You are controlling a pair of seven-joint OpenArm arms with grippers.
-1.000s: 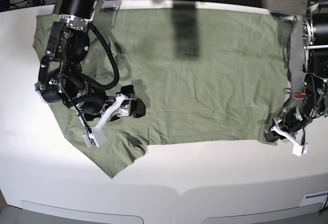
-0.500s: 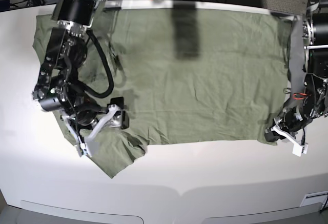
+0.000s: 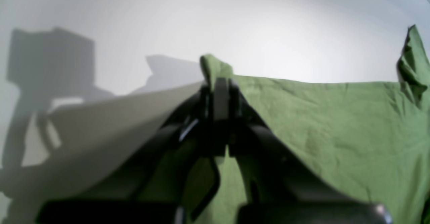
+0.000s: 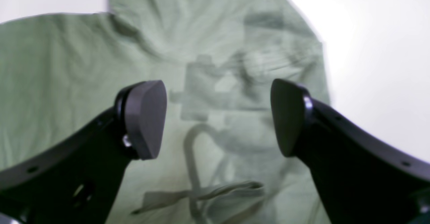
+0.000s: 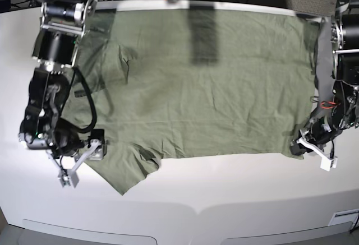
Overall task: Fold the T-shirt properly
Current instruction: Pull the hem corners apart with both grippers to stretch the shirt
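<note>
Left gripper (image 5: pixel 300 144) is pinching the T-shirt (image 5: pixel 207 93) hem corner at four o'clock; right gripper (image 4: pixel 218 116) is hovering, jaws gaping and empty, over the sleeve (image 4: pixel 235 66) at eight o'clock.

**Camera layout: one overhead view, two wrist views**

The base view looks straight down from high above on the whole table (image 5: pixel 235 194) and the spread T-shirt (image 5: pixel 224 88). The left wrist view sits low behind the left gripper (image 3: pixel 218 83), close to the cloth edge near 4 o'clock of the base view. The right wrist view peers between the right gripper (image 4: pixel 218 116) fingers, close above the sleeve near 8 o'clock. All three share the T-shirt.
</note>
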